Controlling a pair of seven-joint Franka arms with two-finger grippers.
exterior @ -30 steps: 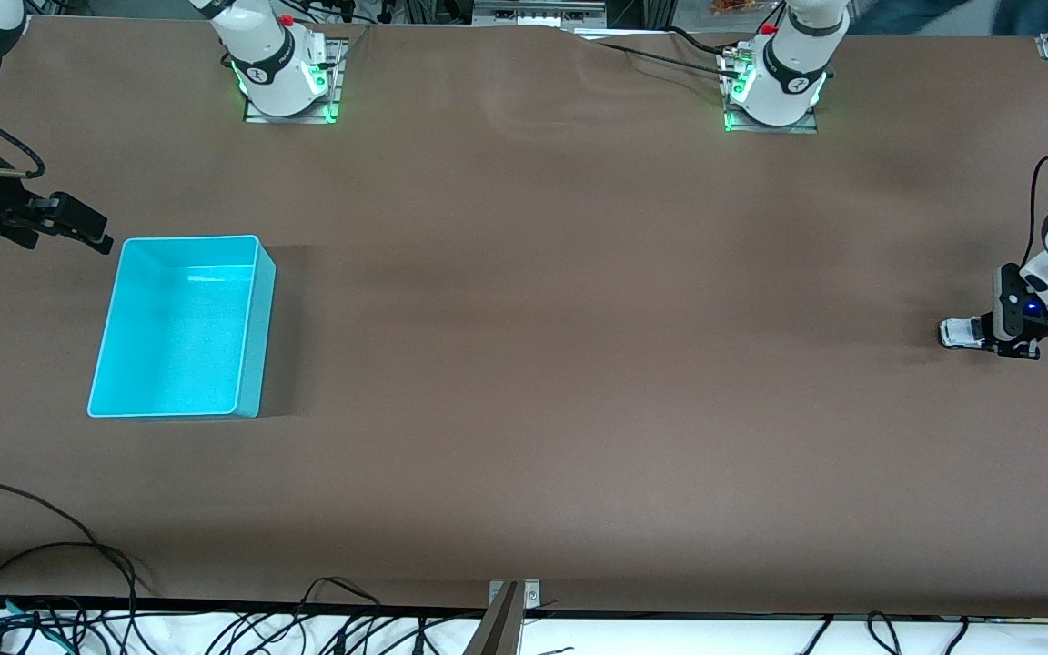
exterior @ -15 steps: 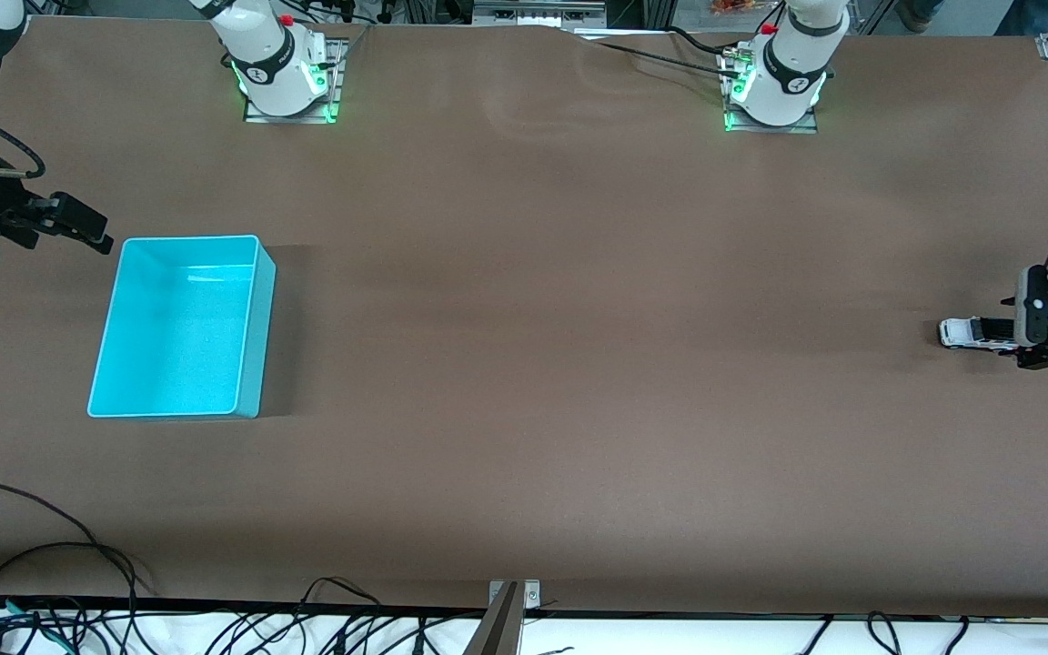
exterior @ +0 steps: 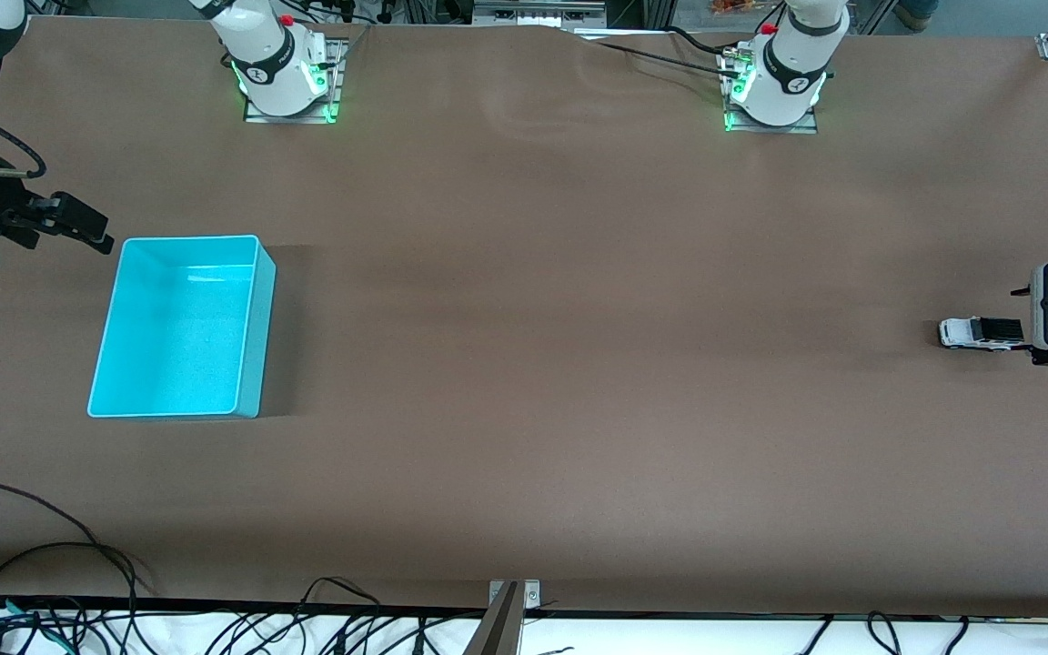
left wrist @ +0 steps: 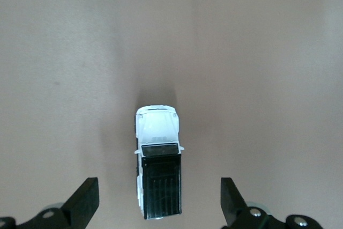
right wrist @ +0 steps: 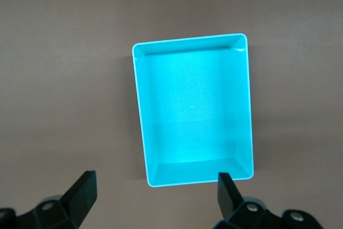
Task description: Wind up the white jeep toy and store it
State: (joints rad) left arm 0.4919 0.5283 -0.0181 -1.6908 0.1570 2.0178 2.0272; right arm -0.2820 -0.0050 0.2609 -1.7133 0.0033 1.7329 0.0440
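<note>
The white jeep toy [exterior: 982, 333] sits on its wheels on the brown table [exterior: 579, 364] at the left arm's end, well apart from the cyan bin [exterior: 180, 326]. The left gripper [left wrist: 156, 207] hangs just beside the toy's black rear, jaws spread wide, the fingers [left wrist: 86, 202] clear of the toy on either side. The right gripper [right wrist: 155, 199] waits in the air near the bin's edge, jaws likewise wide apart, holding nothing. The bin holds nothing.

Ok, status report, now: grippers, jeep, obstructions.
Left gripper open, low over the white jeep toy's rear, not gripping. Right gripper open, waiting above the cyan bin. Jeep on its wheels on the table. Nothing between jeep and bin.
</note>
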